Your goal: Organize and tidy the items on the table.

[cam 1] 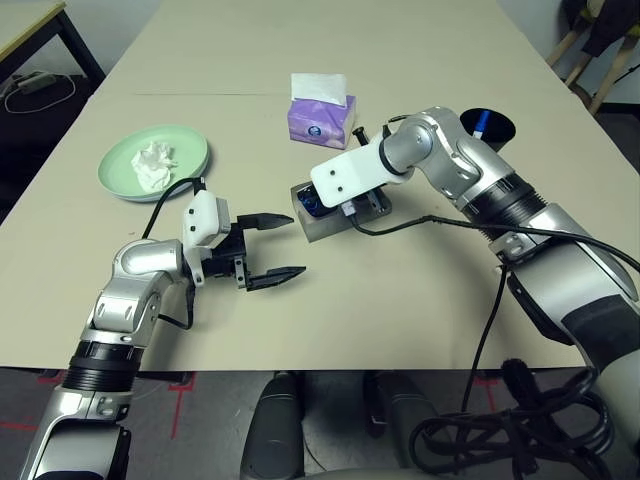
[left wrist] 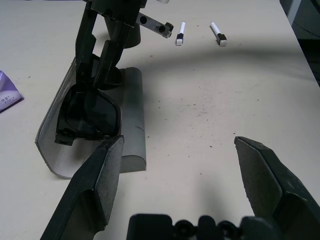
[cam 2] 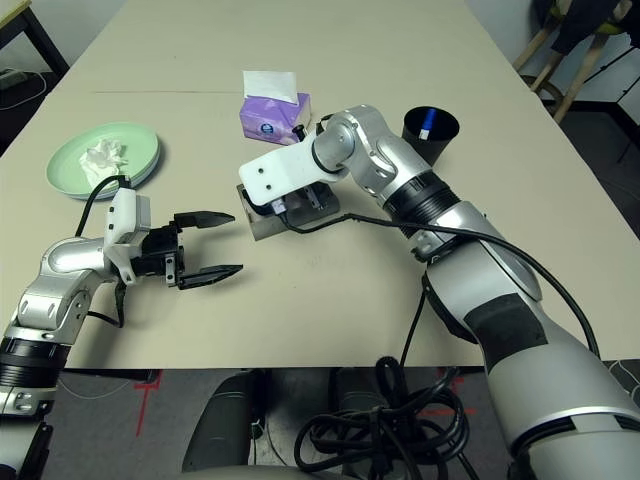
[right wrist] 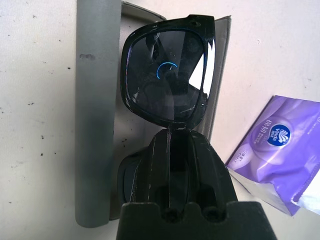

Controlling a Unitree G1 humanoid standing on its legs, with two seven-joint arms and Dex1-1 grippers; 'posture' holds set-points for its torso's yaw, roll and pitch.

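Purple tissue box [cam 1: 321,117], two markers [left wrist: 180,34]

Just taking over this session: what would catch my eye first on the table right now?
At mid-table the right gripper has its fingers shut on the black sunglasses, holding them over the open grey glasses case. The left gripper sits beside the case with its fingers spread wide, holding nothing. A crumpled white tissue lies in the mint green plate at far left.
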